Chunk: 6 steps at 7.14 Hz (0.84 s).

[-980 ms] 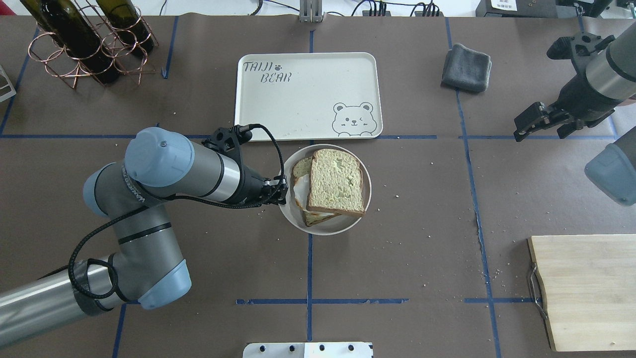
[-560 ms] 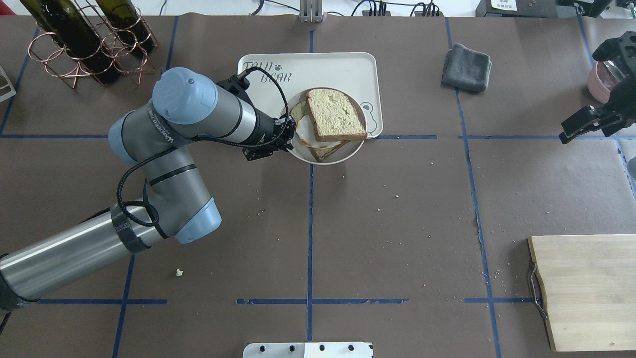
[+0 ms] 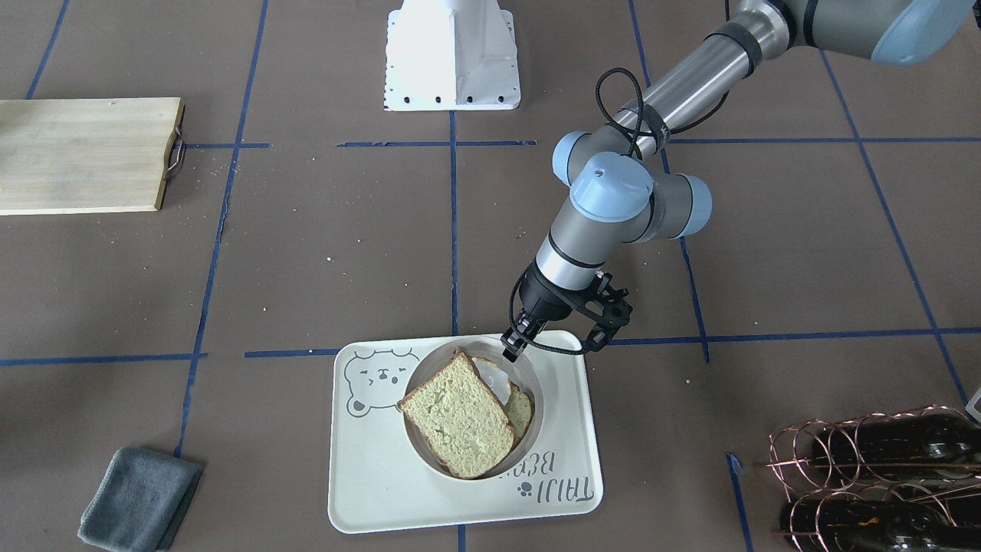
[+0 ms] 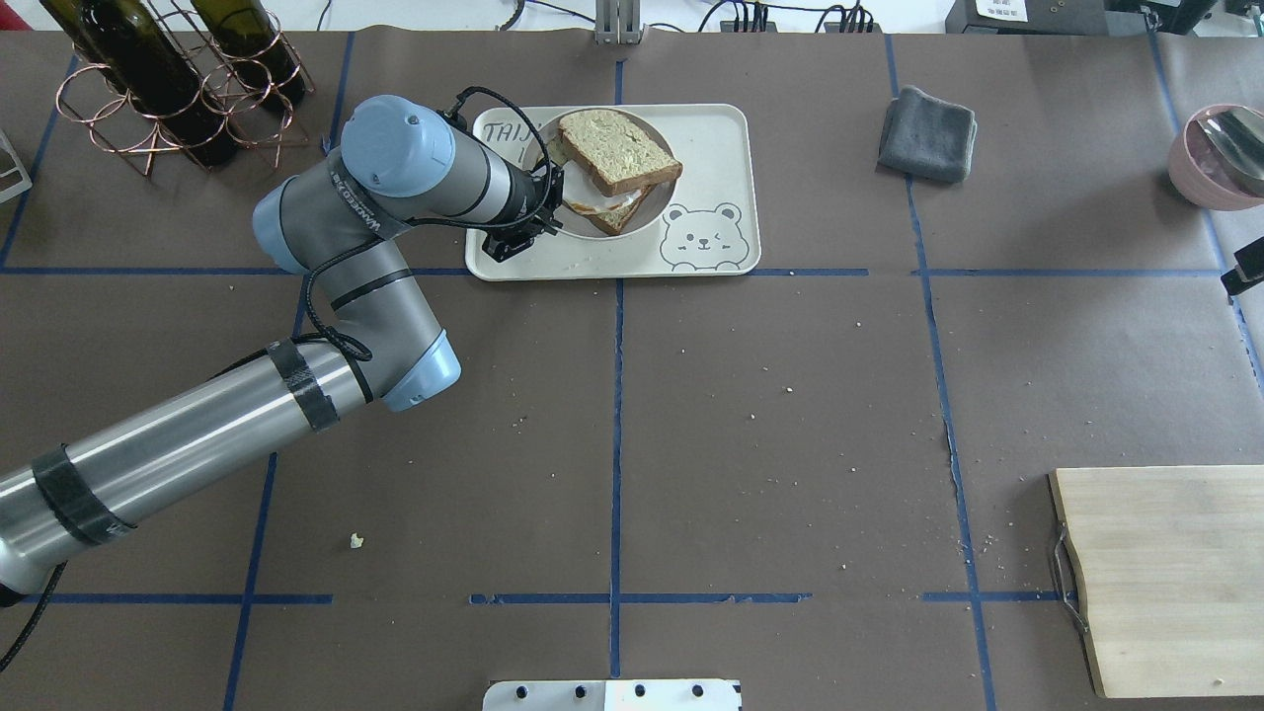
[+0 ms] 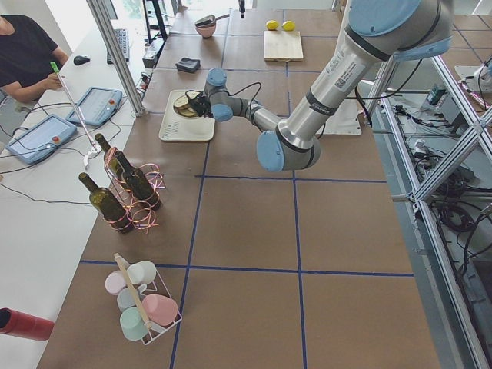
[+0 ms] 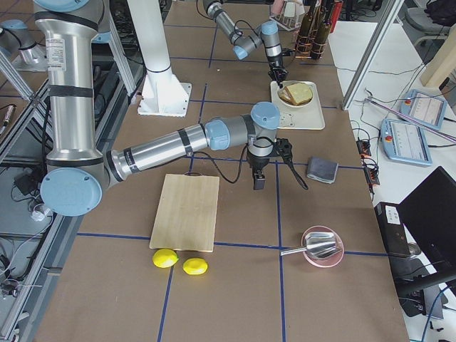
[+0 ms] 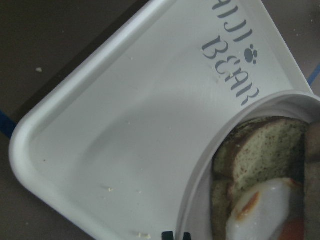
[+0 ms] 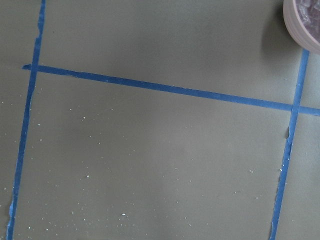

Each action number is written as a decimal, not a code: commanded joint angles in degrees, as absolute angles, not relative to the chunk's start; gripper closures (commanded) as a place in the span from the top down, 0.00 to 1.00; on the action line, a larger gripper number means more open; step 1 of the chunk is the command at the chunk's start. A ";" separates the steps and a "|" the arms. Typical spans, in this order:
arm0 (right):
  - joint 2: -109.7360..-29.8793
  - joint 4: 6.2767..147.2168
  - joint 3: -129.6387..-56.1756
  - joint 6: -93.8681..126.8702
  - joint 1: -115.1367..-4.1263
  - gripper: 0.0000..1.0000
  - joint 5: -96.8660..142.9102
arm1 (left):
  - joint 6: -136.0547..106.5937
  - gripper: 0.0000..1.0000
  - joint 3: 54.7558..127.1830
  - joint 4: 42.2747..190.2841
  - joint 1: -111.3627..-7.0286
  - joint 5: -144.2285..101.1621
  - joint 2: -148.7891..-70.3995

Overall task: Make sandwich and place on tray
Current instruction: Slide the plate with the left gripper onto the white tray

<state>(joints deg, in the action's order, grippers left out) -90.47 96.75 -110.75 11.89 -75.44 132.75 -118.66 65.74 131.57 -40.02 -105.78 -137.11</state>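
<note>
The sandwich (image 4: 617,148), two brown-crusted bread slices with a white egg between, lies on a round grey-white plate (image 4: 647,219). The plate is over the middle of the cream bear tray (image 4: 711,148). My left gripper (image 4: 550,209) is shut on the plate's near-left rim. The front view shows the gripper (image 3: 512,349), the plate (image 3: 535,387), the sandwich (image 3: 460,418) and the tray (image 3: 383,475). The left wrist view shows the plate rim (image 7: 210,165) above the tray floor (image 7: 125,125). I cannot tell whether the plate rests on the tray. My right gripper (image 6: 258,182) hangs over bare table; it is open.
A folded grey cloth (image 4: 928,133) lies right of the tray. A copper rack with wine bottles (image 4: 178,79) stands at the far left. A wooden cutting board (image 4: 1165,578) is at the near right. A pink bowl with a metal utensil (image 4: 1215,158) is at the right edge.
My left arm has carried the plate with the sandwich from the table, away from me, over the tray. My right arm has drawn back to the right, almost out of the overhead view.
</note>
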 commanded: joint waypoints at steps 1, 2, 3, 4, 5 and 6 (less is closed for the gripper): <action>-90.35 96.68 -110.92 11.87 -76.98 1.00 133.07 | -120.06 0.00 62.49 132.36 -39.99 -104.15 -139.22; -90.35 96.68 -110.92 11.95 -77.17 1.00 133.07 | -119.54 0.51 62.40 132.36 -39.82 -104.15 -138.87; -89.83 96.59 -111.09 11.95 -77.43 1.00 133.07 | -117.88 1.00 63.01 132.45 -39.55 -104.15 -137.74; -89.48 96.59 -112.05 11.95 -77.61 1.00 133.07 | -111.77 1.00 67.89 132.54 -39.81 -104.24 -133.55; -88.95 96.59 -112.15 11.87 -77.69 1.00 132.98 | -107.01 1.00 72.46 131.84 -40.25 -104.33 -130.63; -89.03 96.59 -111.97 11.87 -77.70 1.00 132.98 | -103.05 1.00 76.60 131.05 -40.86 -104.24 -127.73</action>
